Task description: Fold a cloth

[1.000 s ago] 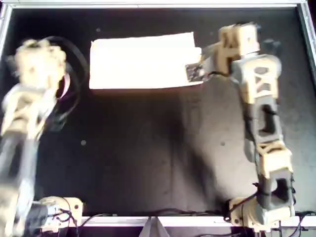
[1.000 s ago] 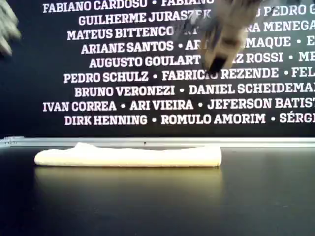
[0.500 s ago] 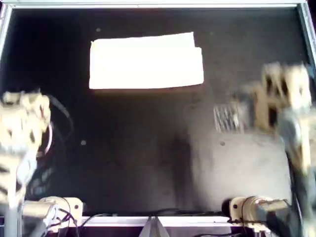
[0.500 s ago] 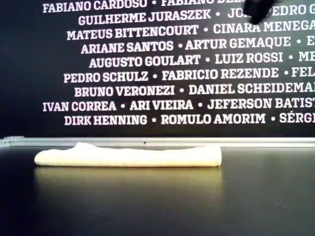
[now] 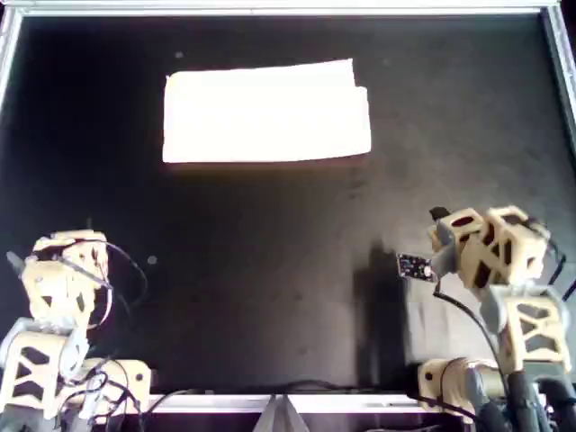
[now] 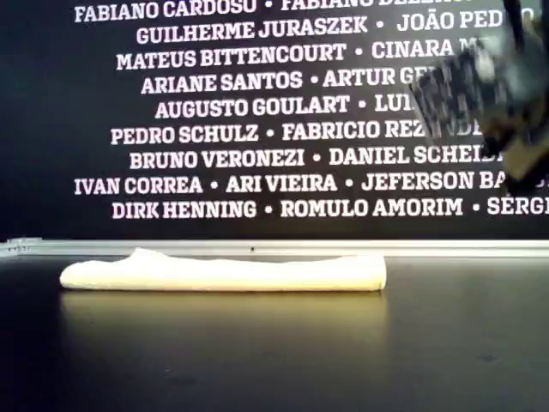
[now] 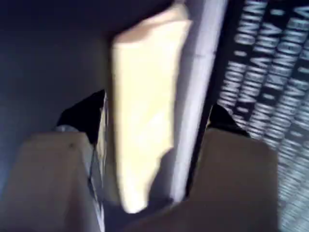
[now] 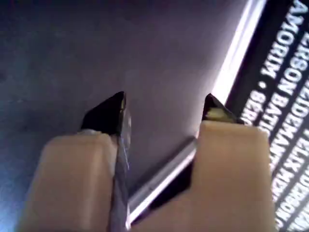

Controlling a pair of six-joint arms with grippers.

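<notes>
The cloth point(image 5: 265, 112) lies folded into a pale yellow rectangle on the black table, at the far side and left of centre in the overhead view. It shows as a flat strip in the exterior view point(image 6: 223, 275). My first gripper point(image 7: 157, 116) is open and empty, with the cloth point(image 7: 145, 106) seen well ahead between its fingers. Its arm point(image 5: 63, 274) sits at the near left in the overhead view. My second gripper point(image 8: 164, 111) is open and empty over bare table. It is at the near right in the overhead view point(image 5: 416, 266) and blurred in the exterior view point(image 6: 467, 94).
A metal rail point(image 5: 270, 9) borders the table's far edge, with more rail along the sides point(image 5: 565, 54). A black wall printed with white names point(image 6: 214, 133) stands behind it. The arm bases point(image 5: 459, 382) sit at the near edge.
Both arms have drawn back from the far side to the near edge. The arm on the overhead view's right left the cloth's right end. The cloth has not moved.
</notes>
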